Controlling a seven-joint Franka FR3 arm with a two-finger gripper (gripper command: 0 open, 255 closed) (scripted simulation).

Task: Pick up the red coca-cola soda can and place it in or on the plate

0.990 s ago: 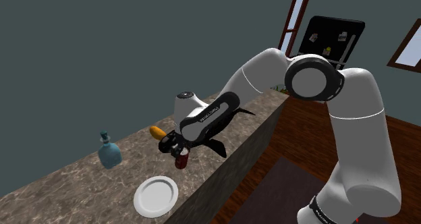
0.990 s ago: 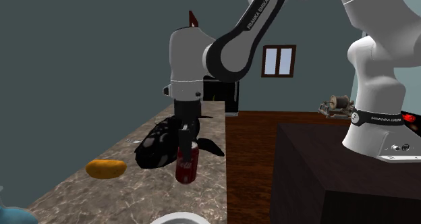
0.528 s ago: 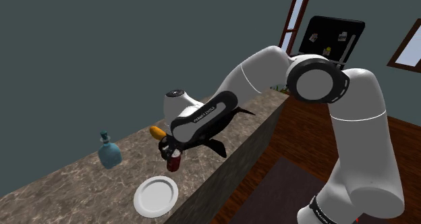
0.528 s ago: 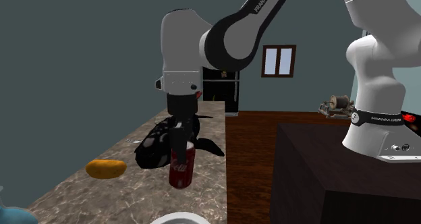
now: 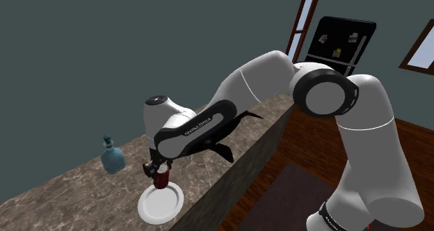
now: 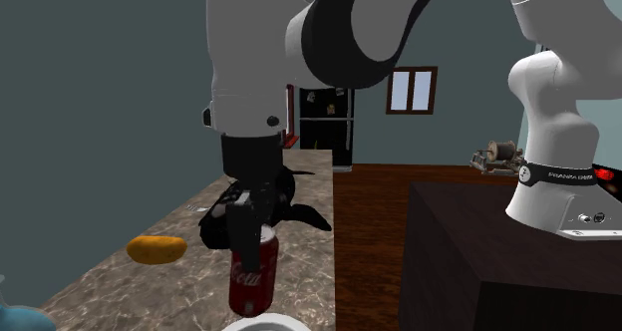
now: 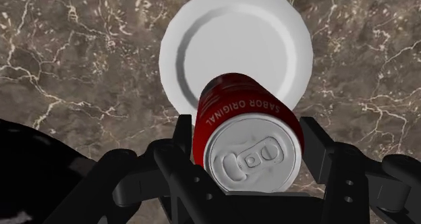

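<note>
The black gripper (image 7: 248,140) is clamped on the red Coca-Cola can (image 7: 246,111), one finger pressed to each side just under its silver top. The can hangs upright over the rim of the white plate (image 7: 236,34) on the dark marble counter (image 5: 55,195); whether it touches the plate cannot be told. A blue bottle (image 5: 113,158) stands farther left in the shoulder view.

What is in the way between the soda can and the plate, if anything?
Nothing visible. The gripper holds the red can over the white plate near its rim. The plate's face is bare, and the blue bottle stands off to the side.
</note>
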